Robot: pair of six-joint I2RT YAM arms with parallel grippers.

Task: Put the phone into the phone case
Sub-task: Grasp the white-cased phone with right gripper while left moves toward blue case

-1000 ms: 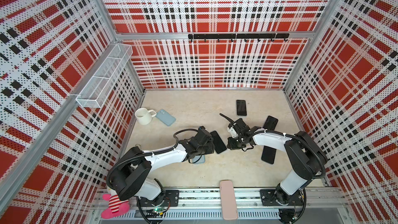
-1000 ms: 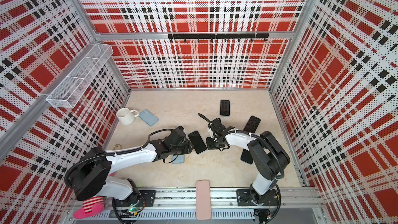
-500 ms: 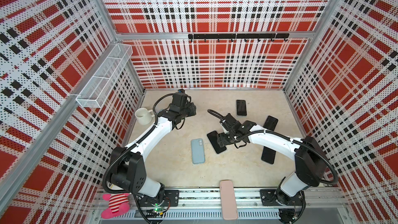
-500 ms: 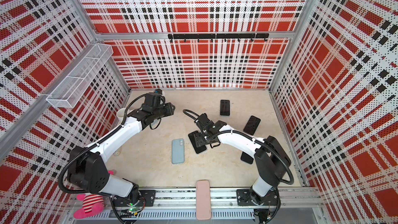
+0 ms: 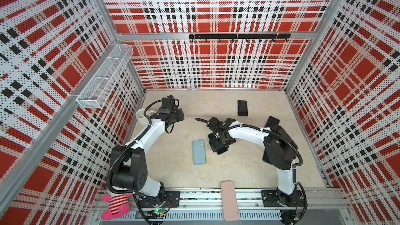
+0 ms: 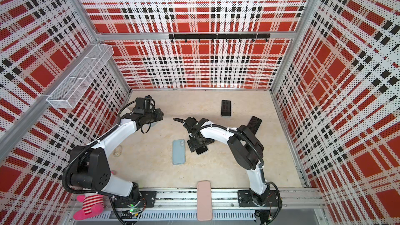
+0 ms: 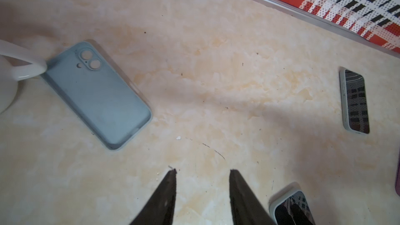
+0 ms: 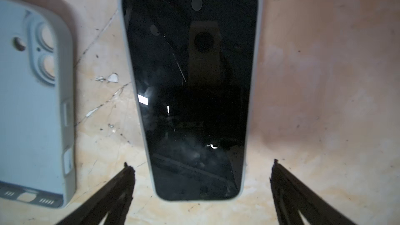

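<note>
White mug [image 5: 141, 116], wire basket [image 5: 103, 77], plush toy [image 5: 115, 204]

the phone [image 8: 190, 83] lay flat on the counter [image 8: 324, 83] right beneath the right hand [image 8: 200, 165], between its fingers [image 8: 116, 191] and touching neither. the phone case [image 8: 32, 104] lay just beside the phone, on that hand's side toward the left arm. ahead of the left hand [image 7: 202, 170], a second case [image 7: 97, 96] lay by the mug [image 7: 5, 91].

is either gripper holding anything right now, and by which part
Nothing is held: the right gripper is open astride the flat black-screened phone, the left gripper open over beige tabletop.
</note>
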